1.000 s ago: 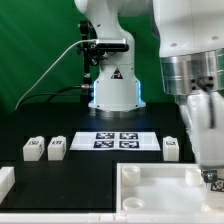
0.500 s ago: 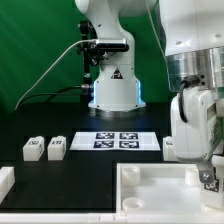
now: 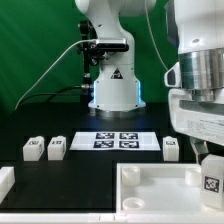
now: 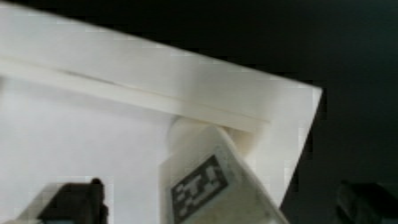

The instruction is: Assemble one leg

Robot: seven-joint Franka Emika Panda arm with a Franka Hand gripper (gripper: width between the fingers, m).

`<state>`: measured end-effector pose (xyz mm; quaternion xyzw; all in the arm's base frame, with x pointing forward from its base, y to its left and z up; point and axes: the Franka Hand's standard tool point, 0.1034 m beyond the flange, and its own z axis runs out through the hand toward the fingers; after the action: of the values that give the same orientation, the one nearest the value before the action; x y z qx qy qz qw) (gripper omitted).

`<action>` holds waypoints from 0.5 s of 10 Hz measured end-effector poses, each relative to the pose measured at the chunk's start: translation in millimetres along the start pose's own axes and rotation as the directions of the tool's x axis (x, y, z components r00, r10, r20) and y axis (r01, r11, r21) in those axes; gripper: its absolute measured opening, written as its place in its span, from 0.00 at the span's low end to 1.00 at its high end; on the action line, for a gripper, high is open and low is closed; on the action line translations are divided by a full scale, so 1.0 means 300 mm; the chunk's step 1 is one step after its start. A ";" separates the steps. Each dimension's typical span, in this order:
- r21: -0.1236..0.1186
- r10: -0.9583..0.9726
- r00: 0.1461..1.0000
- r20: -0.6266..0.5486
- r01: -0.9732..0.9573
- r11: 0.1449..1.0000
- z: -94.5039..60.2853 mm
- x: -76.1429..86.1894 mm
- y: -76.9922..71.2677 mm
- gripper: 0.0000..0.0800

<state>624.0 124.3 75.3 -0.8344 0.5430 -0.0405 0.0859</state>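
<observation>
A leg (image 3: 211,178), a small white post with a black-and-white tag, stands in the corner of the big white tray (image 3: 150,188) at the exterior view's right. My gripper (image 3: 208,150) hangs just above it, open. In the wrist view the leg (image 4: 217,185) shows tilted between my two dark fingers (image 4: 75,202), with a gap on each side, against the tray's raised rim (image 4: 196,95). Three more legs lie on the black table: two at the left (image 3: 33,148) (image 3: 57,147) and one at the right (image 3: 172,147).
The marker board (image 3: 118,140) lies flat between the loose legs, in front of the arm's base (image 3: 112,90). A white block (image 3: 5,182) sits at the exterior view's left edge. A green backdrop stands behind.
My gripper has opened over the tray corner. The leg has stayed in the corner and now shows more of its tag.
</observation>
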 end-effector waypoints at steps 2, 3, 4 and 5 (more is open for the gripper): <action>-0.006 -0.218 0.976 -0.009 0.218 0.976 -0.003 0.013 -0.002 0.81; -0.031 -0.296 0.954 0.048 0.297 0.954 -0.021 0.031 -0.027 0.81; -0.025 -0.230 0.970 0.079 0.232 0.972 -0.031 0.066 -0.041 0.81; -0.021 -0.206 0.977 0.057 0.207 0.978 -0.025 0.071 -0.038 0.81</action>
<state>641.8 108.6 84.2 -0.8881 0.4514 -0.0192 0.0847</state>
